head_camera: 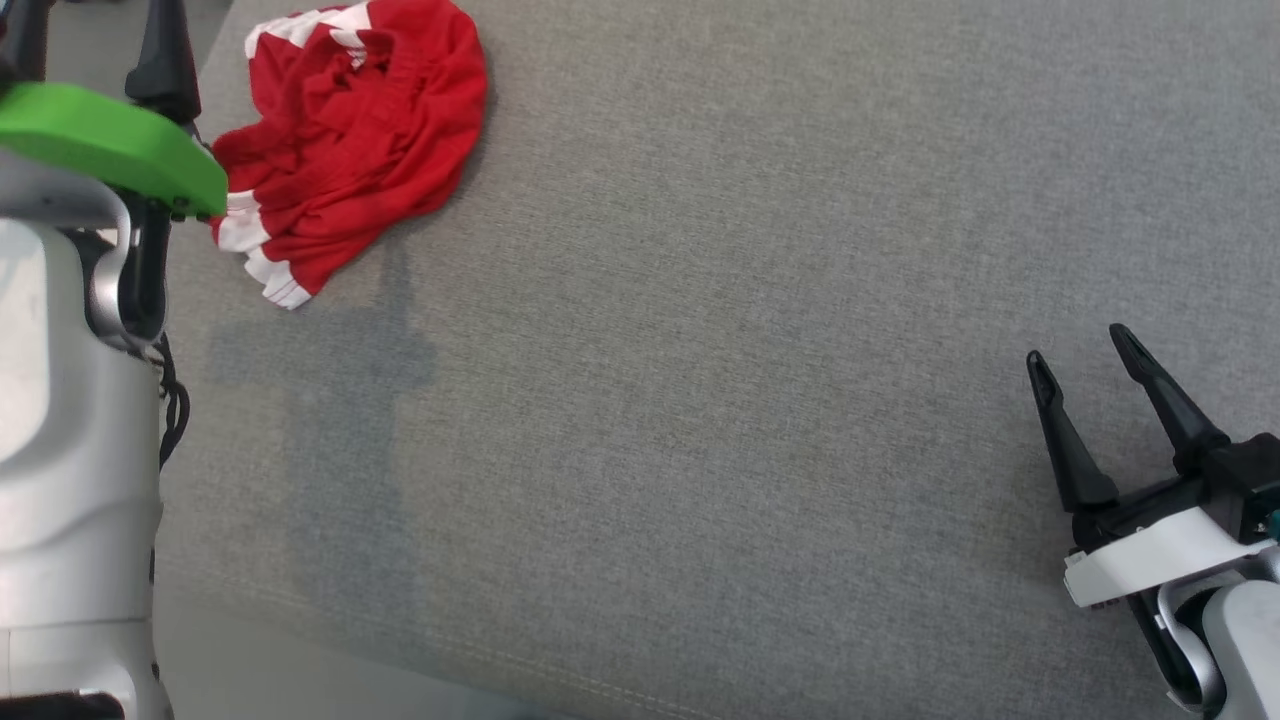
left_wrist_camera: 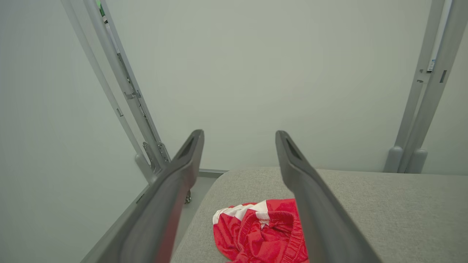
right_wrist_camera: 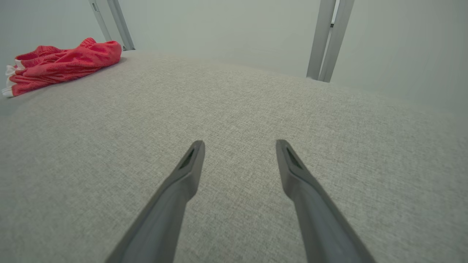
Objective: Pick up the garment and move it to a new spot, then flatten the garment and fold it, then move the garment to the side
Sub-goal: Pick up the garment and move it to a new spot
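Note:
The garment is in view. A small, crumpled, mostly red piece of clothing (head_camera: pixel 350 130) with narrow white striped bands and a gathered band lies at the far left of the grey fabric surface (head_camera: pixel 720 380). My left gripper (left_wrist_camera: pixel 239 133) hangs open above it, the red cloth (left_wrist_camera: pixel 259 233) showing below and between its fingers, apart from them. One left finger (head_camera: pixel 165 60) rises beside the pile in the head view. My right gripper (head_camera: pixel 1077 347) stands open and empty low over the surface at the near right, far from the red cloth (right_wrist_camera: pixel 62 64).
The padded grey surface ends in a seamed front edge (head_camera: pixel 560 675) and a rounded far left corner (left_wrist_camera: pixel 219 175). Grey metal frame posts (left_wrist_camera: pixel 135 106) (right_wrist_camera: pixel 329 40) stand against a pale wall behind it. My left arm's green plate (head_camera: pixel 110 145) blocks part of the head view.

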{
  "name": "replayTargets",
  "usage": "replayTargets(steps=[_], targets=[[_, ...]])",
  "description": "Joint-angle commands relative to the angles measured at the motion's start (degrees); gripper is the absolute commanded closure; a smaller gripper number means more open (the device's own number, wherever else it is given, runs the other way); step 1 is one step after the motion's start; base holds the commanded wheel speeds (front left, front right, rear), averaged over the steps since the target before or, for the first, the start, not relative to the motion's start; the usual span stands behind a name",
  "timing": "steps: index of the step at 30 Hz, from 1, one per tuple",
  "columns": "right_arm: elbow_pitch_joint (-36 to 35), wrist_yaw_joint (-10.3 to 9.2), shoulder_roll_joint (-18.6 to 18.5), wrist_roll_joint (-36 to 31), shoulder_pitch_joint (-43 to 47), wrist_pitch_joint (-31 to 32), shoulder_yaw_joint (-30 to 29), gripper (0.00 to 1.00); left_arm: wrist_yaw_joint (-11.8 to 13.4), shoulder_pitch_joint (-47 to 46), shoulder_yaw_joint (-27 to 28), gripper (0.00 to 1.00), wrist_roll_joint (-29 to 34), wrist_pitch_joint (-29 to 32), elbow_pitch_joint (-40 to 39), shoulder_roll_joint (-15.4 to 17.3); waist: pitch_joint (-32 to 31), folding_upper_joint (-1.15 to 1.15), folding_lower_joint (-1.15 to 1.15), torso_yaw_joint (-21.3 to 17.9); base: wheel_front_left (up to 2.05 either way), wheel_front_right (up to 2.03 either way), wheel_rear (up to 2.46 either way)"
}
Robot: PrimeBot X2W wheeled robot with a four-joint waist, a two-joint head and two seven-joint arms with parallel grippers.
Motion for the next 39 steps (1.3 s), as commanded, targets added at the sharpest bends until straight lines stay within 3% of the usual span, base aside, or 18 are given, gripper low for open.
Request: replayTargets(steps=[1,11,21,22,24,32,39], targets=[[-0.6,-0.04,-0.8,-0.5,-1.3,-0.2,-0.1,0.0,-0.2,-3.0,-0.9,0.0,-3.4,2.2,3.8,-0.1,6.4,0.0,-0.01,-4.8,0.0,0.0,0.0],[-1.8,-0.05,-1.7,-0.7,-3.3,-0.1,-0.7,0.0,-0.2,-16.0,-1.7,0.0,-17.0,14.9,25.8,2.7,13.0,0.0,-0.01,-9.9,0.0,0.0,0.0],[-1.8,-0.09,-1.4,-1.0,-3.3,0.3,-1.4,0.0,-0.2,-18.2,-3.3,0.0,-20.2,21.7,37.8,2.7,15.6,0.0,-0.01,-12.2,0.0,0.0,0.0],[-1.6,-0.09,-1.4,-1.1,-3.3,0.3,-1.3,0.0,-0.2,-17.7,-3.8,0.1,-20.0,22.3,38.4,2.5,15.6,0.0,-0.01,-12.2,0.0,0.0,0.0],[-1.4,-0.11,-1.1,-1.2,-3.5,0.3,-1.4,0.0,-0.2,-16.5,-4.9,1.0,-20.0,21.4,38.5,2.8,15.6,0.0,-0.01,-12.4,0.0,0.0,0.0],[-0.5,-0.08,0.9,-0.8,-2.7,0.3,-1.5,0.0,-0.2,-14.4,-10.4,1.0,-19.3,4.5,30.4,6.7,11.3,0.0,-0.01,-12.0,0.0,0.0,0.0],[0.7,-0.02,4.1,0.2,-2.6,0.0,0.1,0.0,-0.2,-9.4,-20.0,1.0,-20.0,-5.6,23.3,10.1,2.0,0.0,-0.01,-12.4,0.0,0.0,0.0]])
